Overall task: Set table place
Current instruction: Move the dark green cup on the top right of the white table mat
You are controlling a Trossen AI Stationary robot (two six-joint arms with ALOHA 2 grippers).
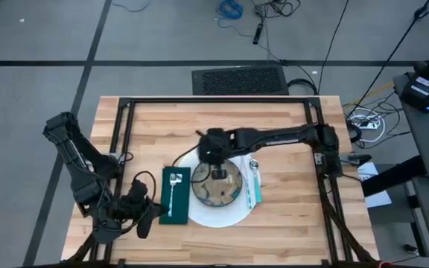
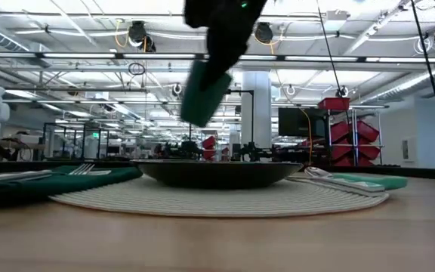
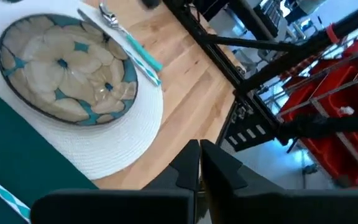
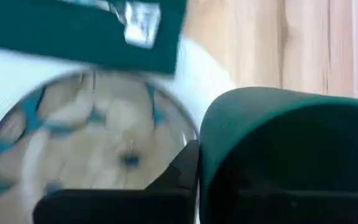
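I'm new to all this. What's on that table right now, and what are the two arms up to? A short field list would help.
Surface: wooden table
Mat: round white placemat
Dish: patterned plate on the mat
Napkin: green napkin beside the mat, a fork lying on it
Other cutlery: teal-handled pieces on the mat's other side
Right gripper: above the plate, holding a green cup in the air
Left gripper: shut, waiting near the napkin

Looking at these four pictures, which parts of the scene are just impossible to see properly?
- High view: the right end effector and arm cover part of the plate; the cup isn't distinguishable.
- Right wrist view: the green cup hides the end effector's far finger.
- Low view: the plate's inside is hidden by its rim.
- Right wrist view: fork blurred.
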